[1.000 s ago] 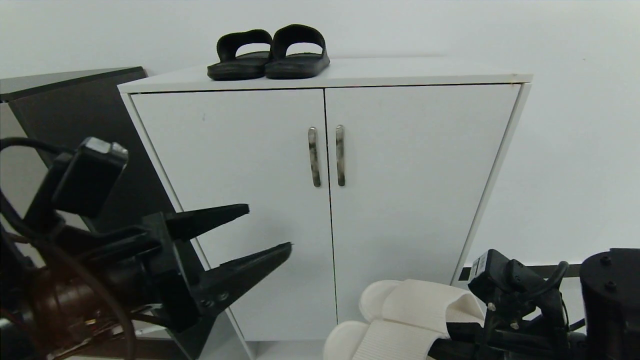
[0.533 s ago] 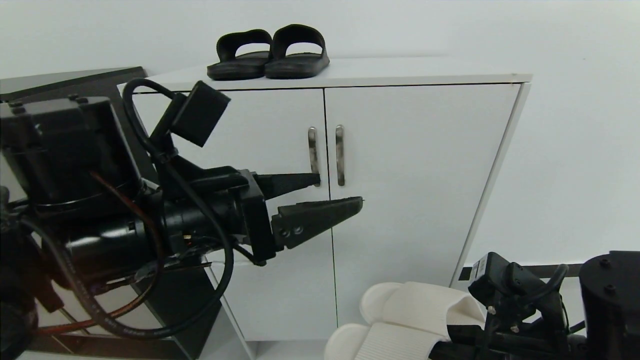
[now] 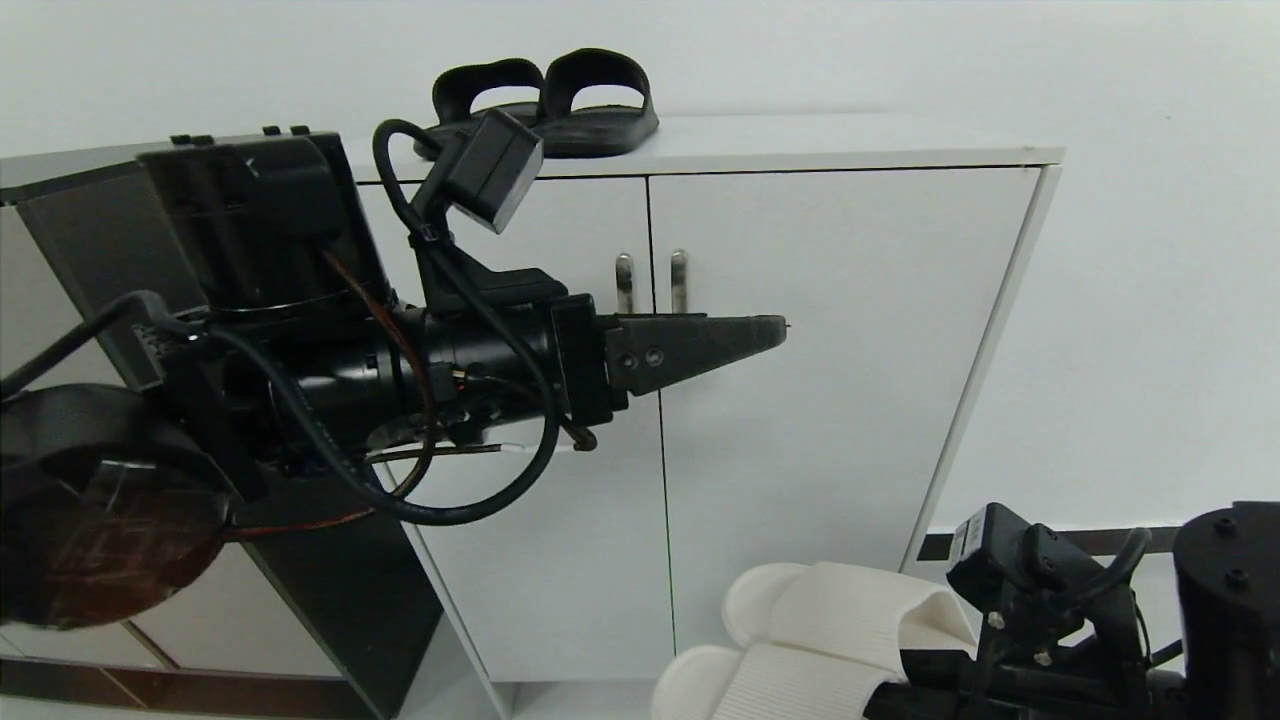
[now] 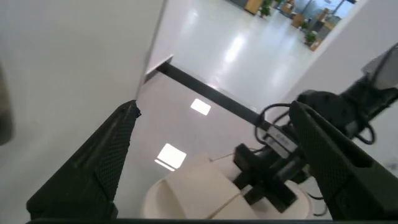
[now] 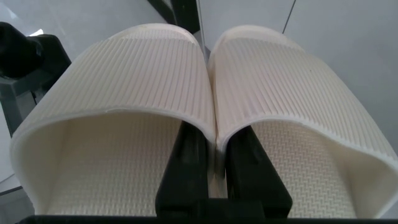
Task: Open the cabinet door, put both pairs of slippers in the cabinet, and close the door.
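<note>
Left gripper [image 3: 780, 325], claw apart, is lined up at the shut white wooden cabinet's [image 3: 850, 350] silver bar handles [image 3: 679, 270]. One should be straddled squarely before squeezing. White ribbed slippers [image 3: 830, 610] are clamped in the right gripper [image 5: 214, 171], down front.

Plain white cabinet [image 3: 840, 330] w/ silver metallic handles [image 3: 680, 272]. On cabinet top: matte black slippers [image 3: 590, 110]. Low at cabinet front: cream slippers [image 5: 205, 106], straps finely ribbed, footbeds w/ small embossed zigzag. Left of cabinet: dark grey, glossy unit [image 3: 330, 600]. Behind cabinet: pale grey-white wall [image 3: 1150, 300].
</note>
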